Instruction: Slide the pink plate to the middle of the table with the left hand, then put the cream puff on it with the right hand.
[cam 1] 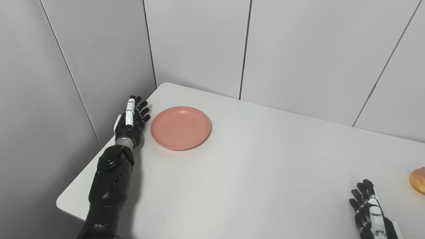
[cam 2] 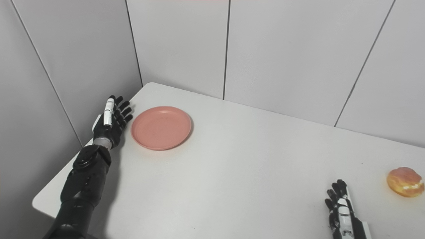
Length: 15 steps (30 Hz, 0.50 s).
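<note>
pink and shallow, the pink plate point(cam 1: 180, 127) lies flat on the white tabletop point(cam 1: 252, 172) near its far left corner, well apart from the middle where the task wants it. the left hand point(cam 1: 132, 121) stands just beside the plate's left rim, fingers spread and holding nothing, palm turned toward the plate; whether it touches the rim cannot be told from either view. the cream puff point(cam 2: 405, 182) sits at the right side of the tabletop, well apart from the plate, and the right hand point(cam 2: 342, 209) rests near it at the near edge, fingers extended and empty, apparently waiting. by the look of things the slide has not yet begun. the main risk lies in how the left hand meets the rim: a push set too high could tip the light plate up or let the fingers ride over it instead of moving it. a push off the plate's centre line would likely spin it or send it toward the back wall panels point(cam 1: 199, 46) rather than the middle. the plate also lies close to the left edge of the tabletop, so a clumsy contact could nudge it the wrong way. later, the soft puff may be crushed if the right hand squeezes hard.
</note>
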Each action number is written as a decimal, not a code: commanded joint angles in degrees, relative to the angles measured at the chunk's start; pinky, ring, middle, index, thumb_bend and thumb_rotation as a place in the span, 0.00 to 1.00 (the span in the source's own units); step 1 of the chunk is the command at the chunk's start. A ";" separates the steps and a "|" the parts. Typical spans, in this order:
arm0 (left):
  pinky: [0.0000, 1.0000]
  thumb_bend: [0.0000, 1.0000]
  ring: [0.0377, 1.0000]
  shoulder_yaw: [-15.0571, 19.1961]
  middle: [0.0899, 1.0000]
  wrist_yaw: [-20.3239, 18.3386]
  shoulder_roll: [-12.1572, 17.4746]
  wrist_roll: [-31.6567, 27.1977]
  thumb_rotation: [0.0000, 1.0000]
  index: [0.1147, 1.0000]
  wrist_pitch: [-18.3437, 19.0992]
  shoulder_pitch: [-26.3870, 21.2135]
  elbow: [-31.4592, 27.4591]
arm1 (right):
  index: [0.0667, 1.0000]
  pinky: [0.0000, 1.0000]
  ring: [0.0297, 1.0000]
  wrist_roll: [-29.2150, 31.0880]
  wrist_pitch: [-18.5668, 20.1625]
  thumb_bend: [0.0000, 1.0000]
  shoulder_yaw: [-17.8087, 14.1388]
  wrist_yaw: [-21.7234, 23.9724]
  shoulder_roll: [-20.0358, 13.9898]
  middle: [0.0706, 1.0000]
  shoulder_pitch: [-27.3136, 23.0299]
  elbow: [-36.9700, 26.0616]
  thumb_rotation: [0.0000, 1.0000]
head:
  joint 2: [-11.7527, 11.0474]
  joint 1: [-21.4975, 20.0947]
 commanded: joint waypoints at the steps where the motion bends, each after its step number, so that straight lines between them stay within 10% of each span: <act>1: 0.94 0.33 0.93 -0.90 0.93 -1.75 1.51 0.57 1.00 0.94 -2.48 -2.33 1.50 | 1.00 1.00 1.00 -0.03 1.72 0.09 0.52 0.13 0.45 1.00 2.64 1.68 1.00 | 0.10 -0.14; 15: 0.94 0.37 0.92 -3.96 0.91 -2.34 -1.10 0.61 1.00 0.89 -3.13 -3.14 3.76 | 1.00 1.00 1.00 -0.02 1.39 0.09 0.61 0.34 0.33 1.00 2.72 1.49 1.00 | 0.65 -0.57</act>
